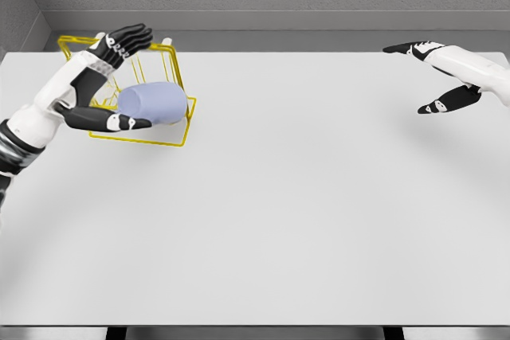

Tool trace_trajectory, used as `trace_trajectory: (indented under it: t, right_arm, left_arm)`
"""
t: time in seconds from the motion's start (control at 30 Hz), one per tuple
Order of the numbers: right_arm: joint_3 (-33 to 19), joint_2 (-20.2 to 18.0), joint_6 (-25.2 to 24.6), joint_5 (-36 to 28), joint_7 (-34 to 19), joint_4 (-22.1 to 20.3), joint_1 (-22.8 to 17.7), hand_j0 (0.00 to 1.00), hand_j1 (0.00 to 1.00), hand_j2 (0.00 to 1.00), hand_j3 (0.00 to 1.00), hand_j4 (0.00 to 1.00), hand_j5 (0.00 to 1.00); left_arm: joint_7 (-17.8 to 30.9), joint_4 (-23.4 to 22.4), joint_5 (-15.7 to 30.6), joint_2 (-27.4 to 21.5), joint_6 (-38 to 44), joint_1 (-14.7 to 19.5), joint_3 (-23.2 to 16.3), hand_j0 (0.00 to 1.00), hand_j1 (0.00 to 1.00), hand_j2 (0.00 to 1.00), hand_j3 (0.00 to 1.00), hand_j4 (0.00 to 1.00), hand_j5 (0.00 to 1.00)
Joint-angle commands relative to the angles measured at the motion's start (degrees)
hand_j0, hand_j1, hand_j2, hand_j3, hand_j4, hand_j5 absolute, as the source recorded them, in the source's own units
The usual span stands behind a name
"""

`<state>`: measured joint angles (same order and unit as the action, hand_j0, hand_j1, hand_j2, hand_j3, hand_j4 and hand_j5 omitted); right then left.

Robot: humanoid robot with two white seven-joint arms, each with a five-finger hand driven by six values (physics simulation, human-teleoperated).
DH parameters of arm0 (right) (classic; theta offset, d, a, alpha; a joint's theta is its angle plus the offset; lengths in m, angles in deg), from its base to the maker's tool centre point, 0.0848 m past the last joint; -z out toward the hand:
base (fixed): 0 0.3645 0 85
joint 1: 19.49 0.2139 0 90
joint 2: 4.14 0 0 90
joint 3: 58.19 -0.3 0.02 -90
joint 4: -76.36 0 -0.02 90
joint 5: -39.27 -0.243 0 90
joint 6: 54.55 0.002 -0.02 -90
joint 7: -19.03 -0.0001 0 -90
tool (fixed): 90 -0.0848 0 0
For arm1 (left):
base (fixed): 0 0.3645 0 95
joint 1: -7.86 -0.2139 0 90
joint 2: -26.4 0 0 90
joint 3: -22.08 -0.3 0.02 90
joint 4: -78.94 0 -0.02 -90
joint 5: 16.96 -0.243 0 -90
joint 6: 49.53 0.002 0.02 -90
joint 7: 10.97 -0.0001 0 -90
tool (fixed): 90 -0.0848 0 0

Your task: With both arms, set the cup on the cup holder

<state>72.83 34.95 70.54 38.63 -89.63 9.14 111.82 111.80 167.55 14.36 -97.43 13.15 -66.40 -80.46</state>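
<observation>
A pale lavender-blue cup (153, 104) lies on its side inside a yellow wire cup holder (176, 77) at the table's back left. My left hand (119, 77) is at the holder, fingers spread: the thumb (127, 123) reaches along the cup's near side and the fingers (131, 37) extend above the holder's top. The hand holds nothing. My right hand (434, 77) hovers at the far right of the table, fingers spread and empty, far from the cup.
The white table (303, 197) stretches across the view, with its front edge near the bottom. A grey wall runs behind it.
</observation>
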Motion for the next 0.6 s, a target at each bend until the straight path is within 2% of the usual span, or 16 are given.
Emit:
trace_trajectory:
  t: [0.0, 0.13, 0.17, 0.27, 0.3, 0.33, 0.37, 0.43, 0.57]
  right_arm:
    - [-0.1, -0.1, -0.1, -0.4, 0.0, 0.0, 0.0, 1.0, 1.0, 1.0, 1.0, 1.0, 1.0]
    - [-0.1, -0.1, -0.1, -0.4, 0.0, 0.0, 0.0, 1.0, 1.0, 1.0, 1.0, 1.0, 1.0]
    - [-0.1, -0.1, -0.1, -0.4, 0.0, 0.0, 0.0, 1.0, 1.0, 1.0, 1.0, 1.0, 1.0]
    - [-0.1, -0.1, -0.1, -0.4, 0.0, 0.0, 0.0, 1.0, 1.0, 1.0, 1.0, 1.0, 1.0]
    - [-0.1, -0.1, -0.1, -0.4, 0.0, 0.0, 0.0, 1.0, 1.0, 1.0, 1.0, 1.0, 1.0]
    - [-0.1, -0.1, -0.1, -0.4, 0.0, 0.0, 0.0, 1.0, 1.0, 1.0, 1.0, 1.0, 1.0]
    - [-0.1, -0.1, -0.1, -0.4, 0.0, 0.0, 0.0, 1.0, 1.0, 1.0, 1.0, 1.0, 1.0]
    - [-0.1, -0.1, -0.1, -0.4, 0.0, 0.0, 0.0, 1.0, 1.0, 1.0, 1.0, 1.0, 1.0]
    - [-0.1, -0.1, -0.1, -0.4, 0.0, 0.0, 0.0, 1.0, 1.0, 1.0, 1.0, 1.0, 1.0]
  left_arm:
    - [1.7, 1.9, 0.4, -0.8, -2.6, -0.1, 1.4, 1.0, 1.0, 1.0, 1.0, 1.0, 1.0]
    - [2.2, 3.3, 0.4, -1.1, -3.3, -2.2, 3.6, 1.0, 1.0, 1.0, 1.0, 1.0, 1.0]
    - [2.2, 3.3, 0.4, -2.4, -7.3, -3.1, 4.1, 1.0, 1.0, 1.0, 1.0, 1.0, 1.0]
    - [2.2, 3.9, 0.1, -6.3, -7.7, -5.4, 3.2, 1.0, 1.0, 1.0, 1.0, 1.0, 1.0]
    - [2.2, 4.6, 0.0, -9.4, -7.7, -6.4, 3.3, 1.0, 1.0, 1.0, 1.0, 1.0, 1.0]
    - [2.2, 5.2, -1.2, -11.4, -7.7, -6.4, 2.8, 1.0, 1.0, 1.0, 1.0, 1.0, 1.0]
    - [2.2, 6.6, -4.6, -12.1, -7.7, -6.1, 1.6, 1.0, 1.0, 1.0, 1.0, 1.0, 1.0]
    - [2.2, 8.9, -7.4, -12.1, -7.7, -6.2, 0.3, 1.0, 1.0, 1.0, 1.0, 1.0, 1.0]
    - [2.2, 9.7, -7.9, -12.3, -7.7, -6.2, -0.1, 1.0, 1.0, 1.0, 1.0, 1.0, 1.0]
